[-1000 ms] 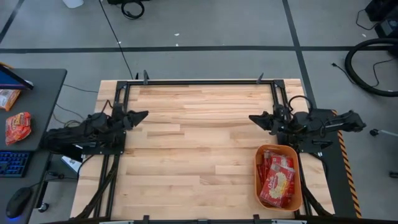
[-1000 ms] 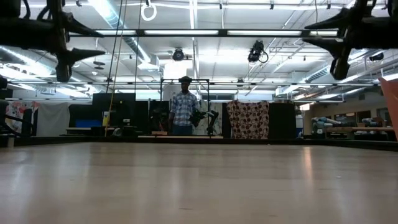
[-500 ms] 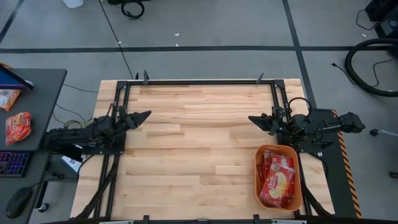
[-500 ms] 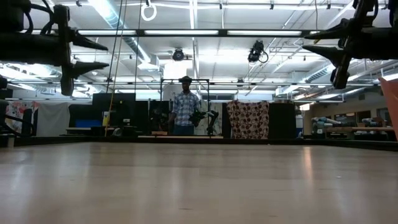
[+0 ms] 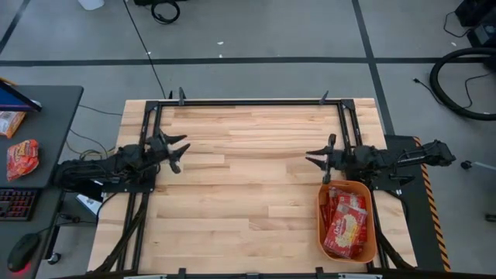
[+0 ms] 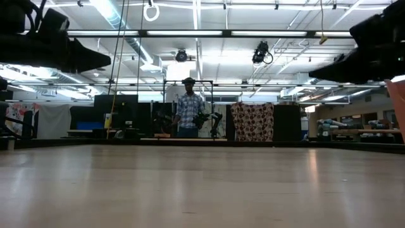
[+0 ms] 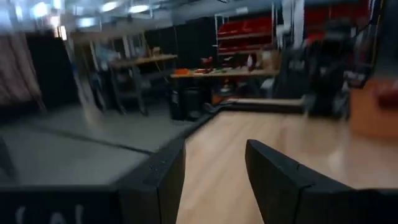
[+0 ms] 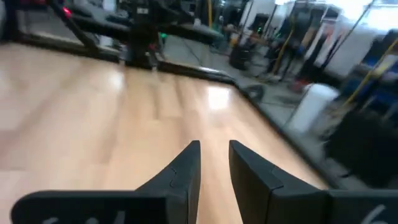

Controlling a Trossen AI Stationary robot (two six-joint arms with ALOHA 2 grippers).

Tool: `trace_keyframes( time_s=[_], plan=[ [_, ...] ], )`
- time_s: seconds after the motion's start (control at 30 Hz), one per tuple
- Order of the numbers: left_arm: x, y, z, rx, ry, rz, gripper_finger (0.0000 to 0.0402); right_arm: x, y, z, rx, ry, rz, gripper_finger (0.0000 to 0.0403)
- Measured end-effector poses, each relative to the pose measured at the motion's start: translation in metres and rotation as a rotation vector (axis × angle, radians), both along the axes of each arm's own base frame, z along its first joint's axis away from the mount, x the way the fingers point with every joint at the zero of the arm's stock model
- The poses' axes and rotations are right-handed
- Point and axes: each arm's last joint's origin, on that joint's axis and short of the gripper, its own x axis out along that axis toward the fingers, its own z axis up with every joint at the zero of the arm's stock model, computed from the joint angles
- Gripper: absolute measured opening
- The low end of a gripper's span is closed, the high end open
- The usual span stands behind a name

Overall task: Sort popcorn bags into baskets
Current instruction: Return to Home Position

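The orange basket stands near the table's right near corner. Several red popcorn bags lie flat inside it, the top one picturing yellow popcorn. The left wrist view shows the basket far off, and the low view its wall. My left gripper hovers open over the table's left side, empty, as its wrist view shows. My right gripper hovers just beyond the basket's far end, narrowly open and empty. Both hang well above the tabletop in the low view.
A grey side table left of the workbench carries a crinkled orange-red snack bag, a keyboard and a mouse. Black frame rails run along the far edge. Bare wood lies between the arms. A person stands far behind the table.
Both grippers have rolled about their wrists, so the fingers now spread level instead of one above the other. My right gripper has also come down slightly toward the tabletop. The basket and bags have stayed put.
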Motion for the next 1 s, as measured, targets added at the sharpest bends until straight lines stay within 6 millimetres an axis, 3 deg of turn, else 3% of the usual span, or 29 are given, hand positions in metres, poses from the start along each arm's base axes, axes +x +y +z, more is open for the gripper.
trace_keyframes(
  time_s=[0.1,0.17,1.0],
  plan=[
    [-0.0001,0.0,0.0006,0.128,0.064,0.013,0.0172,-0.0001,-0.001,0.0009,-0.27,0.074,-0.019,0.0089],
    [-0.0001,0.0,0.0011,0.159,0.077,0.017,0.0172,0.0004,-0.0012,-0.001,-0.332,0.099,-0.018,0.0089],
    [-0.0002,0.0,0.0019,0.161,0.068,0.016,0.0172,0.0007,-0.0008,0.0048,-0.323,0.036,-0.018,0.0089]
  ],
)
